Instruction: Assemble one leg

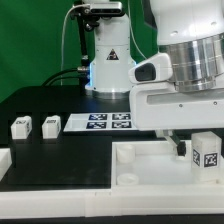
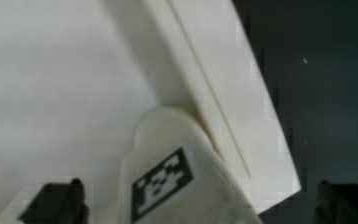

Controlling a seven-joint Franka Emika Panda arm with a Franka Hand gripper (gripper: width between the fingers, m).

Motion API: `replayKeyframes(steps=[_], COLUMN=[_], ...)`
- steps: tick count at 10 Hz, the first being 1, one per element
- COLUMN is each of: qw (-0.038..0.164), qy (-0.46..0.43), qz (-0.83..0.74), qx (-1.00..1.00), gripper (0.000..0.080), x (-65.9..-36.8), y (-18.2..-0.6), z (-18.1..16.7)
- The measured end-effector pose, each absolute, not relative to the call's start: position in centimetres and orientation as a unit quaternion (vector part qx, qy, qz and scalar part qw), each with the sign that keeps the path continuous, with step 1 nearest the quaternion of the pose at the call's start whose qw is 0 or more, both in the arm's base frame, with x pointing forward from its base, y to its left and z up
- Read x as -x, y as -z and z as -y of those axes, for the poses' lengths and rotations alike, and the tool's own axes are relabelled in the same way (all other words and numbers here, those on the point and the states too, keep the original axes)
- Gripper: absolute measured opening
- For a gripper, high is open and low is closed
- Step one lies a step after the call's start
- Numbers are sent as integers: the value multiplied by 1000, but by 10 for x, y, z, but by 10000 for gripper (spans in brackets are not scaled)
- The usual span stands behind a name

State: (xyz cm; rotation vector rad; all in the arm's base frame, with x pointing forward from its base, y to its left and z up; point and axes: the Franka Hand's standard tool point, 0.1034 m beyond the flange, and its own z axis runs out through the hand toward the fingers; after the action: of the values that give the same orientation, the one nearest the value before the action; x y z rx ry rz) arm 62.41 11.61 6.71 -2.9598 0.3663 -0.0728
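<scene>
A white leg (image 1: 207, 152) with a black-and-white tag stands on the large white tray-like part (image 1: 150, 168) at the exterior view's right. My gripper (image 1: 190, 147) hangs low right beside it, with one dark finger showing. In the wrist view the leg (image 2: 167, 178) sits between my two dark fingertips (image 2: 55, 202), with a gap on each side. The gripper (image 2: 199, 206) is open and holds nothing. The tray-like part (image 2: 69, 90) fills much of that view. Two more legs (image 1: 20, 127) (image 1: 50, 125) lie on the black table at the exterior view's left.
The marker board (image 1: 110, 122) lies flat on the table behind the tray-like part. The arm's white base (image 1: 108, 60) stands at the back. A white block (image 1: 5, 160) sits at the left edge.
</scene>
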Motion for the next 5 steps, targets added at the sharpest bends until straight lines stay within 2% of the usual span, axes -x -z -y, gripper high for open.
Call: replayKeyframes(steps=[2,5], qw=[61,64], qy=[37,35], qz=[4,-29], qx=[997,997], gripper=[649,619], x=[-626,-625], y=[-71,-70], z=[-117,-117])
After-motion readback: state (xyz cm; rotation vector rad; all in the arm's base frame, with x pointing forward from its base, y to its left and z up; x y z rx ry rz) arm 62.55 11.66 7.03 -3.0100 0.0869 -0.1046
